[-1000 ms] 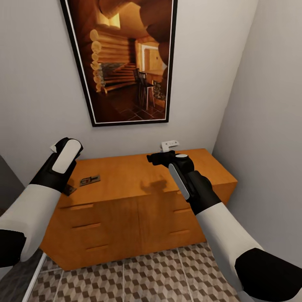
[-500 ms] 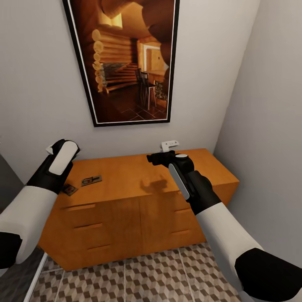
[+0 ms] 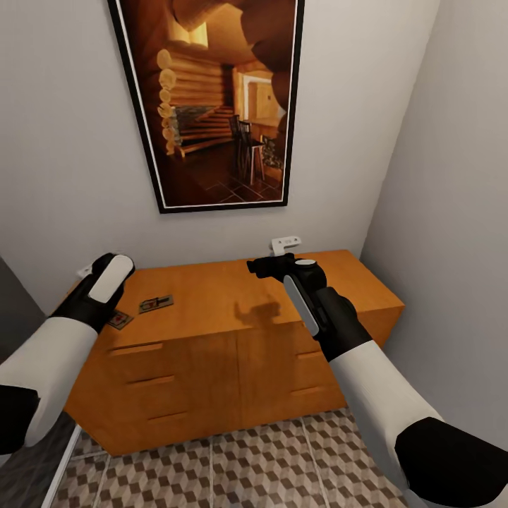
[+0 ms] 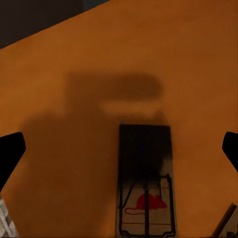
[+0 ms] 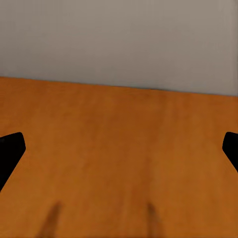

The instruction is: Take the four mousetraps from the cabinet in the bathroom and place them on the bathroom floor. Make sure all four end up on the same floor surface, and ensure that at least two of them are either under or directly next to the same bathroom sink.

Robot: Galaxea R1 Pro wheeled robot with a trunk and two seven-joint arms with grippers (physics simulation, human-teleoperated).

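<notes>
Two mousetraps lie flat on the top of the cabinet (image 3: 233, 310) toward its left end: one mousetrap (image 3: 156, 304) sits a little in from the edge, and the other mousetrap (image 3: 119, 319) lies just beside it at the front left corner, partly behind the left arm. In the left wrist view a trap (image 4: 146, 186) is seen from close above, a dark flat rectangle with thin metal wire and a red mouse print, lying in the gripper's shadow on the orange wood. The left gripper (image 4: 119, 148) hangs over that trap with its two dark fingers (image 4: 11, 153) spread wide apart and nothing between them. The right gripper (image 3: 262, 267) is held over the right middle part of the cabinet top, near the back wall; its fingers (image 5: 10, 151) are likewise spread, with bare wood between them. A small white fitting (image 3: 285, 244) sits on the wall just above the cabinet's back edge. A large black-framed picture (image 3: 212, 99) of a log interior hangs above. The bathroom floor (image 3: 247, 466) of cube-pattern tiles lies before the drawer fronts.
</notes>
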